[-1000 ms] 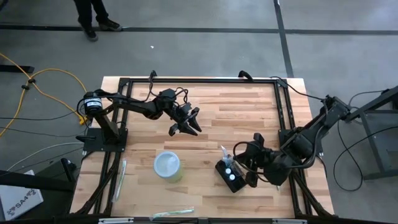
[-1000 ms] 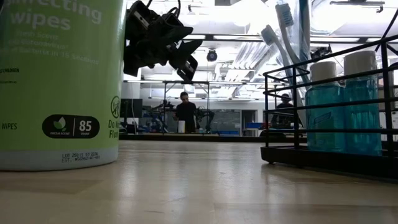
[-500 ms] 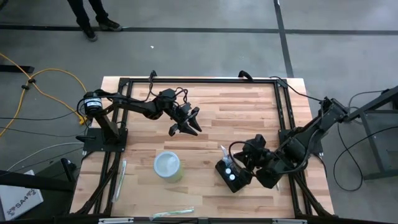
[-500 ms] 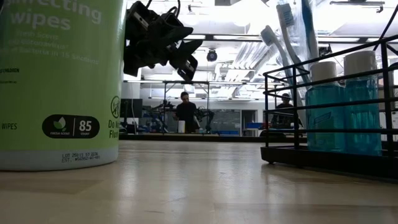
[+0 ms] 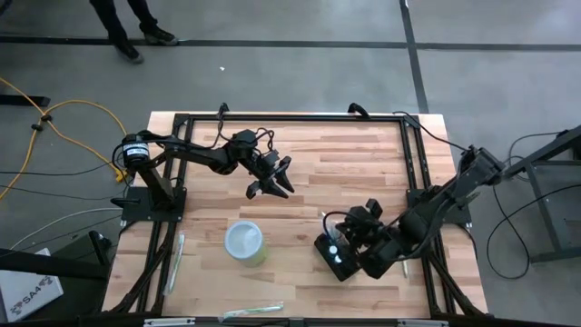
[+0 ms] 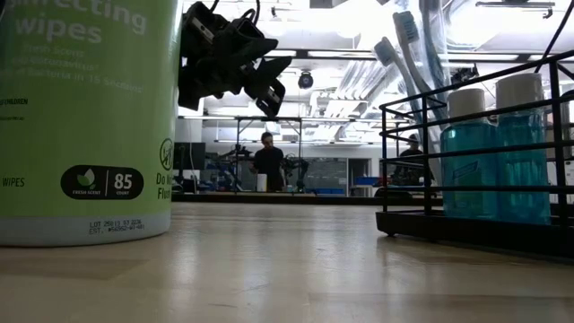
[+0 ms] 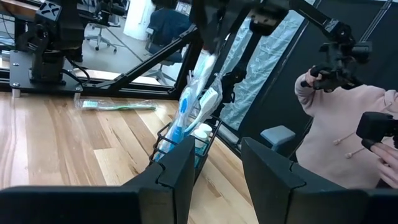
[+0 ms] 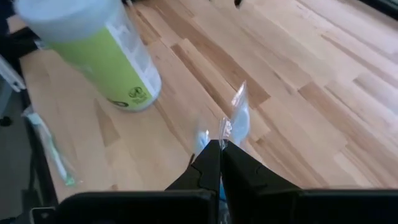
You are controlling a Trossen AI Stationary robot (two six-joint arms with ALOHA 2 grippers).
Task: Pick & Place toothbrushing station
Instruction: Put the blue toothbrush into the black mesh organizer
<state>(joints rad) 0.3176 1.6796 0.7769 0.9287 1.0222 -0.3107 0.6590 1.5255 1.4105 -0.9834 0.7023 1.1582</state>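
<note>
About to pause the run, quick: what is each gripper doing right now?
Left gripper: open, holding nothing, raised above the table's middle.
Right gripper: shut, over the toothbrushing station; whether it grips anything there cannot be told.

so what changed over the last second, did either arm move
The right gripper, shut, came down and turned a little over the black toothbrush holder; the toothbrushes tipped slightly. The left gripper stayed open in the air, and the wipes tub and holder kept their places.
</note>
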